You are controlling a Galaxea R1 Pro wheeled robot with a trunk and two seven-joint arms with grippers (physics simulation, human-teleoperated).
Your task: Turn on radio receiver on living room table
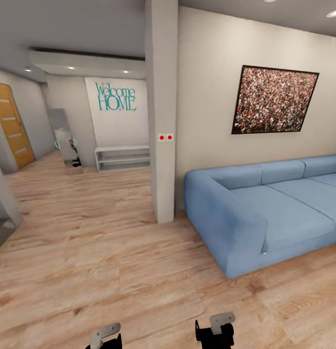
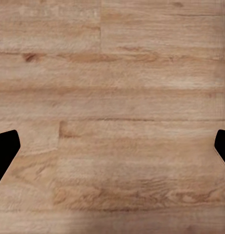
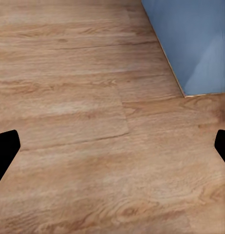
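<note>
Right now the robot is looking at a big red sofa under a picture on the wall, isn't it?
Not quite: the sofa is blue, not red. The head view shows it standing on the wood floor under the framed picture on the wall.

Open plank floor point(image 1: 90, 252) ahead; blue sofa point(image 1: 264, 213) and pillar point(image 1: 162, 121) block right.

- The left tool point(image 1: 105, 337) shows at the lower edge of the head view: a grey bracket on a black body, held low in front of the trunk.
- The right tool point(image 1: 215, 332) sits beside it, well apart, with the same grey bracket tilted over a black body.
- In the left wrist view, the left tool's point(image 2: 112, 146) two black fingertips point(image 2: 5, 148) stand at opposite edges, spread wide with nothing between them.
- In the right wrist view, the right tool point(image 3: 112, 146) shows the same wide spread, fingertips point(image 3: 5, 148) apart and holding nothing.
</note>
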